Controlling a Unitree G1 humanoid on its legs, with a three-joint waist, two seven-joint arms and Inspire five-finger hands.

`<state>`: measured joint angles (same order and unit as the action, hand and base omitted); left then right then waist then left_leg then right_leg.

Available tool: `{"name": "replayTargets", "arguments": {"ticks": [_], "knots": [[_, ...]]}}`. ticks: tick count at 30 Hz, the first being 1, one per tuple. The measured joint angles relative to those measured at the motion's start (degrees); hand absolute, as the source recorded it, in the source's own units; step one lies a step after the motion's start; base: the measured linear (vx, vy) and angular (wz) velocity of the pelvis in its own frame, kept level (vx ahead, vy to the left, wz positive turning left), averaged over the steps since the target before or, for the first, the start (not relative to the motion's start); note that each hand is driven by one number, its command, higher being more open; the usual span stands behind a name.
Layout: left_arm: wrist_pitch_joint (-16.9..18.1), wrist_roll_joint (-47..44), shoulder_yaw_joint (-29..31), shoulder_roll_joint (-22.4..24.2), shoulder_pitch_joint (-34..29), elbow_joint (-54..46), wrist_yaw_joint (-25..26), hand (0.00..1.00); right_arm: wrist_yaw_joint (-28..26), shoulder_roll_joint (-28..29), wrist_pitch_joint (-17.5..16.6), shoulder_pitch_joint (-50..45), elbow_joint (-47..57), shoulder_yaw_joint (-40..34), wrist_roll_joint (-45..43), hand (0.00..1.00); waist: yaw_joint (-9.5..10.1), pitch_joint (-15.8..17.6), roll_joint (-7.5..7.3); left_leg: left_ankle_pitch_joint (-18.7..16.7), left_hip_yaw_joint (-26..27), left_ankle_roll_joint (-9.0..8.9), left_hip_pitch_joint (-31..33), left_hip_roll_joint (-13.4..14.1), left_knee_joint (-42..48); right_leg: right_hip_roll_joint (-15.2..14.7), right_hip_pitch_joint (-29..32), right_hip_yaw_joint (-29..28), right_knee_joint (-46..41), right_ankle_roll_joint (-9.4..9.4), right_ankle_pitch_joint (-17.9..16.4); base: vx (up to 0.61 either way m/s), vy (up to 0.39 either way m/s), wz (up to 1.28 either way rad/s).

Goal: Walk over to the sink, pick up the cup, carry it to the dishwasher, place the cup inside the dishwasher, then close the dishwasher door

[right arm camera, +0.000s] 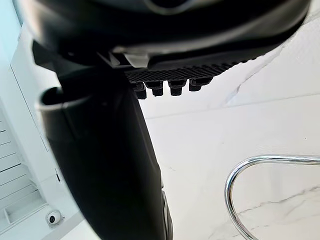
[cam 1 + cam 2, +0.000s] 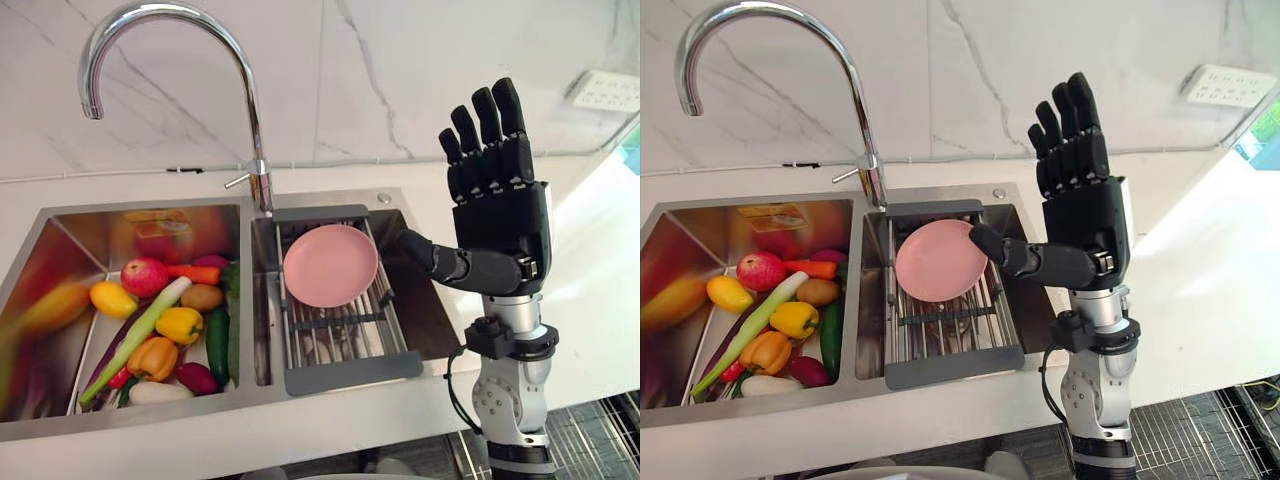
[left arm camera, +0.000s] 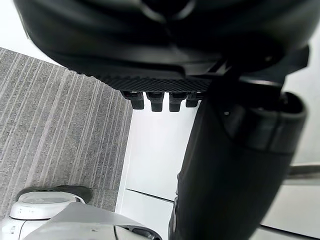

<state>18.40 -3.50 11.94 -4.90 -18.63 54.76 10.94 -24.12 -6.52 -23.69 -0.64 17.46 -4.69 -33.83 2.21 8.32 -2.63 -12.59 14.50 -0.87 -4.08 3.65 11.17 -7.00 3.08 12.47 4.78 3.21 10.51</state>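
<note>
No legible text, labels or numbers visible.

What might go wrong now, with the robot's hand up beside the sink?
1. The open right hand has its thumb sticking out towards the pink plate on the drain rack. Reaching in, it might knock the plate.
2. The sink holds the plate and vegetables, so the hand may close on something other than a cup.

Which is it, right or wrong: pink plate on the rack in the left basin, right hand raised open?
Wrong basin: the left eye view shows the pink plate on the rack in the right basin. The right hand is raised open.
</note>
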Motion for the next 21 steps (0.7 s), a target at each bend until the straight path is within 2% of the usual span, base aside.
{"name": "replayTargets", "arguments": {"ticks": [7, 10, 12, 15, 21], "knots": [[-4.26, -2.11, 0.23, -3.91, 2.99, 3.92, -8.56, 1.00, 6.87, -0.27, 5.93, -1.15, -0.02, -3.88, 6.10, 1.00, -0.46, 0.23, 0.39, -1.05, 0.28, -2.76, 1.29, 3.86, 2.18, 1.18, 2.41, 5.22, -5.77, -1.33, -4.88, 0.01, -0.087, 0.09], [-5.46, -2.14, 1.73, -4.07, 2.96, 4.41, -10.90, 1.00, 9.94, -1.09, 8.44, -1.75, -0.04, -5.55, 13.47, 1.00, -0.58, 0.19, 0.43, -1.04, 0.76, -3.21, 0.91, 4.36, 1.37, 1.88, 2.04, 5.25, -4.66, -1.58, -4.58, 0.04, -0.056, -0.06], [-5.66, -2.11, 1.84, -4.39, 2.87, 4.68, -11.08, 1.00, 12.13, -2.58, 8.97, -2.27, -0.04, -5.70, 23.44, 1.00, -0.58, 0.15, 0.48, -1.02, 1.60, -3.31, 0.03, 4.40, 0.58, 2.31, 1.02, 4.98, -2.80, -0.73, -3.07, 0.05, 0.000, -0.11], [-5.89, -1.10, 2.01, -4.97, 3.64, 6.36, -11.14, 1.00, 13.23, -5.97, 9.06, -2.25, 1.08, -5.46, 34.89, 1.00, -0.49, 0.02, 0.44, -1.01, 2.37, -3.33, -0.87, 3.98, -0.43, 2.63, -0.70, 4.33, 0.12, -0.43, -1.21, 0.04, 0.021, -0.13], [-7.15, -0.72, 2.08, -5.34, 4.26, 8.52, -11.72, 1.00, 12.07, -12.92, 8.98, -2.24, 6.40, -4.77, 51.23, 1.00, -0.53, -1.40, 0.33, -0.98, 2.59, -3.29, -2.08, 3.59, -1.43, 2.49, -1.41, 4.32, 0.41, -0.22, -1.07, 0.00, 0.020, -0.03]]}}
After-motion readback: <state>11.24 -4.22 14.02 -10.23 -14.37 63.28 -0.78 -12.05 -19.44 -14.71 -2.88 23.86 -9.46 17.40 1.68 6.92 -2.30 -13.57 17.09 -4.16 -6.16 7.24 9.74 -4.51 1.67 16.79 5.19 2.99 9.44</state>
